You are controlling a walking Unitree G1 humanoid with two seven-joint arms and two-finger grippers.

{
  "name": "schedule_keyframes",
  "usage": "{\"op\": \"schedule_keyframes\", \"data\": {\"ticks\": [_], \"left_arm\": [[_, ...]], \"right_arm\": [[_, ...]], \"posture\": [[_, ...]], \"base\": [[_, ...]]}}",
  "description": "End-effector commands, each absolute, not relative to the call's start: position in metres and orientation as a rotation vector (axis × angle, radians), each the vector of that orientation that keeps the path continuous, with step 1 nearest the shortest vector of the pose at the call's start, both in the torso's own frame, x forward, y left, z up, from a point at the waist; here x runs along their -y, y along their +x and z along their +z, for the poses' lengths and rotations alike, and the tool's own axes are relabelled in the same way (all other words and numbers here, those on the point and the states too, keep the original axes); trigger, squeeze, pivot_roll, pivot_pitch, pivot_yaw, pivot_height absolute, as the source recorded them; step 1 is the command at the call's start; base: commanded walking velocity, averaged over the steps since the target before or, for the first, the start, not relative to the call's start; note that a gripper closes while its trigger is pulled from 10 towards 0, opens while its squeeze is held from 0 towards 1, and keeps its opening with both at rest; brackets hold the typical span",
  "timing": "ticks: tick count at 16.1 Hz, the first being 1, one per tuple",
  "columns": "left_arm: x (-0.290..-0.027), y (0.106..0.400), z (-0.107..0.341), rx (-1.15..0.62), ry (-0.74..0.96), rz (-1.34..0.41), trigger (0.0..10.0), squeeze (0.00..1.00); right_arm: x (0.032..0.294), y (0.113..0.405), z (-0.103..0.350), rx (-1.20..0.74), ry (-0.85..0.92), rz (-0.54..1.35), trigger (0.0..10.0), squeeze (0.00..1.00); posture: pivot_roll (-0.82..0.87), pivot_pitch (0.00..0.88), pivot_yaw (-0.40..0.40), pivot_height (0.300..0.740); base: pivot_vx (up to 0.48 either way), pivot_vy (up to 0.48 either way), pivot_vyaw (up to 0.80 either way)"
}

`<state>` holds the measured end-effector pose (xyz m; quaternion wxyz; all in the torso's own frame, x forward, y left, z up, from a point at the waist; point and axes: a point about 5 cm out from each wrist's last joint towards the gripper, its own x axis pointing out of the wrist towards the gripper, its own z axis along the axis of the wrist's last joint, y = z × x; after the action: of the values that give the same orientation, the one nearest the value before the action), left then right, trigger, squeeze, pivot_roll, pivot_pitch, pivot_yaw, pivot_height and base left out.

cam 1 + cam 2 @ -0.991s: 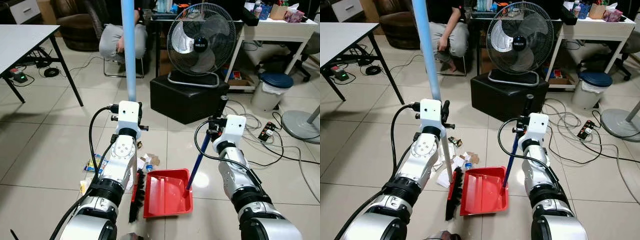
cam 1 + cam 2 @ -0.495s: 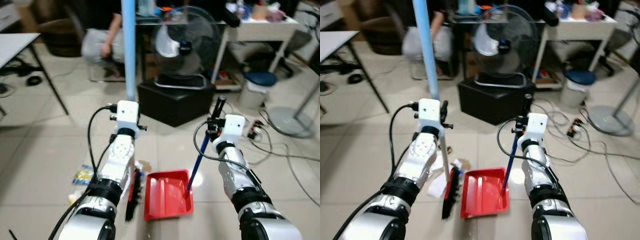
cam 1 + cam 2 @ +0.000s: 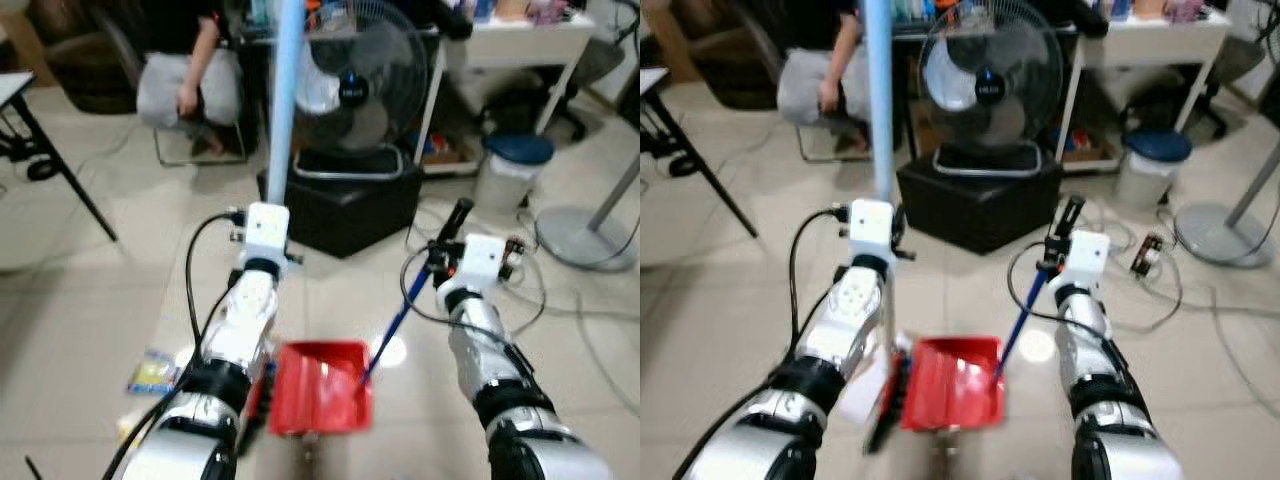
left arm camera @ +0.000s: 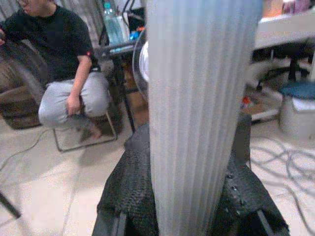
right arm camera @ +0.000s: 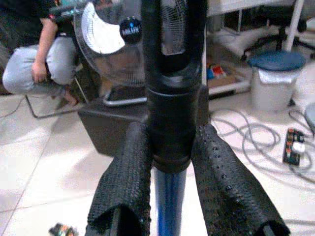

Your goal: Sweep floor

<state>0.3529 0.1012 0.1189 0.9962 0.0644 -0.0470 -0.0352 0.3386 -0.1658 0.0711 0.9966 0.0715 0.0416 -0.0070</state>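
Observation:
My left gripper (image 3: 268,200) is shut on the broom's pale blue handle (image 3: 288,90), which stands upright. In the left wrist view the ribbed handle (image 4: 202,98) sits between the black fingers (image 4: 125,191). The broom's black bristles (image 3: 883,405) rest on the tiles just left of the red dustpan (image 3: 318,388). My right gripper (image 3: 450,242) is shut on the black grip atop the dustpan's blue handle (image 3: 393,328), which leans to the right. The right wrist view has that grip (image 5: 171,108) clamped between the fingers (image 5: 123,182). A yellow and blue wrapper (image 3: 152,370) lies on the floor to the left.
A fan (image 3: 352,85) stands on a black box (image 3: 345,205) straight ahead. A person (image 3: 185,70) sits on a chair behind it, at the left. A blue-lidded bin (image 3: 512,168), loose cables (image 3: 565,300) and a round stand base (image 3: 590,235) lie right. A table leg (image 3: 60,165) stands left.
The whole picture has shifted and blurred, so the camera has moved. Both grippers keep their holds. The dustpan's handle leans further right than before.

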Motion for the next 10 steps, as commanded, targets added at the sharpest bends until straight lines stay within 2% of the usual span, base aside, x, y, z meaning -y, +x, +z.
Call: {"op": "schedule_keyframes", "data": {"ticks": [1,4,7,10], "left_arm": [[-0.115,0.358,0.137,0.177,0.113,-0.016,10.0,0.00],[-0.124,0.359,0.144,0.204,0.126,0.013,10.0,0.00],[-0.147,0.364,0.154,0.227,0.163,0.094,10.0,0.00],[-0.160,0.366,0.158,0.230,0.190,0.150,10.0,0.00]], "right_arm": [[0.155,0.346,0.087,-0.015,0.140,0.019,10.0,0.00],[0.155,0.346,0.087,-0.015,0.144,0.018,10.0,0.00],[0.157,0.345,0.085,-0.020,0.146,0.017,10.0,0.00],[0.160,0.344,0.085,-0.021,0.142,0.011,10.0,0.00]], "posture": [[0.00,0.037,0.025,0.740],[0.00,0.038,0.025,0.740],[0.00,0.040,0.024,0.740],[0.00,0.042,0.025,0.740]], "base": [[0.000,0.000,0.00],[0.000,0.000,0.00],[0.000,0.000,0.00],[0.000,0.000,0.00]]}}
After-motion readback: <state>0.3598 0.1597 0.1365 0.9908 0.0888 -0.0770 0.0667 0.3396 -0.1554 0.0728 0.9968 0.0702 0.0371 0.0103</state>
